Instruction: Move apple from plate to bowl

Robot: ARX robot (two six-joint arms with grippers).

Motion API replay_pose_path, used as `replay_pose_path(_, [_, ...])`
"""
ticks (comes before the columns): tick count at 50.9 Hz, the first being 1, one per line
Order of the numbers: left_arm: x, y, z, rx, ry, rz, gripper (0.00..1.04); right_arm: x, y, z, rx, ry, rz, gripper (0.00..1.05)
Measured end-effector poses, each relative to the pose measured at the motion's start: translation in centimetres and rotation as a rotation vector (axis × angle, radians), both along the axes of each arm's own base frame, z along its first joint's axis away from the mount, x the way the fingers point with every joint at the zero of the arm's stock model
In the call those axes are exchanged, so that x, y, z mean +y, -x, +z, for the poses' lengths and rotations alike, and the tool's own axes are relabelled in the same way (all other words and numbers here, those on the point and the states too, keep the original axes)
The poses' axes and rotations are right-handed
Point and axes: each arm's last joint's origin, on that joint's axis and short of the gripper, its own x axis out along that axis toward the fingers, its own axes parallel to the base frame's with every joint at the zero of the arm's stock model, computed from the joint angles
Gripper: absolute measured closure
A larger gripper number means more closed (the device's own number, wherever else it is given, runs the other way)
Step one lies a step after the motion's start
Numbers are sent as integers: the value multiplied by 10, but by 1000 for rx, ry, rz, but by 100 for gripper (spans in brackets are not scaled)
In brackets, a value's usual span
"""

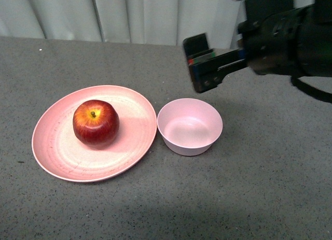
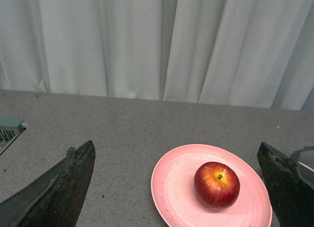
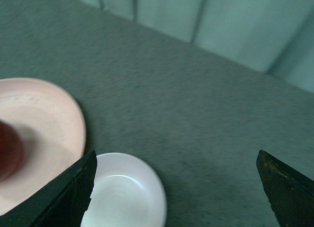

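Apple [image 1: 96, 122] on plate [image 1: 57, 146], right claw [image 1: 200, 64] wide open, empty, near bowl [image 1: 190, 127], left claw [image 2: 175, 144] wide, empty.

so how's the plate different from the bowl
The plate is wide and shallow; the bowl is much narrower and deep. The plate is a stronger salmon pink with dark scuffs, while the bowl is paler and plain. The plate holds the apple; the bowl is empty. Both are round, pinkish and sit side by side on the grey table.
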Motion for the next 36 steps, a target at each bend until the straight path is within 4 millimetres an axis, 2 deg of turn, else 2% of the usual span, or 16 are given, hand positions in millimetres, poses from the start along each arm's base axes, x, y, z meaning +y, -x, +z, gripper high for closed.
replay_pose_path(8, [0,0,0,0,0,0,7,-34,20,7,-126,17,-198,9])
replay_pose_path(15, [0,0,0,0,0,0,7,-76,49,14,-309,19,-431,11])
replay_pose_path(18, [0,0,0,0,0,0,7,-95,72,16,-398,-98,-397,24])
replay_pose_path(20, [0,0,0,0,0,0,7,-105,89,15,-400,-128,-390,33])
replay_pose_path(24, [0,0,0,0,0,0,7,-114,108,14,-400,-142,-408,46])
replay_pose_path(32, [0,0,0,0,0,0,7,-121,133,14,-401,-158,-406,81])
replay_pose_path(36, [0,0,0,0,0,0,7,-127,140,14,-398,-166,-385,94])
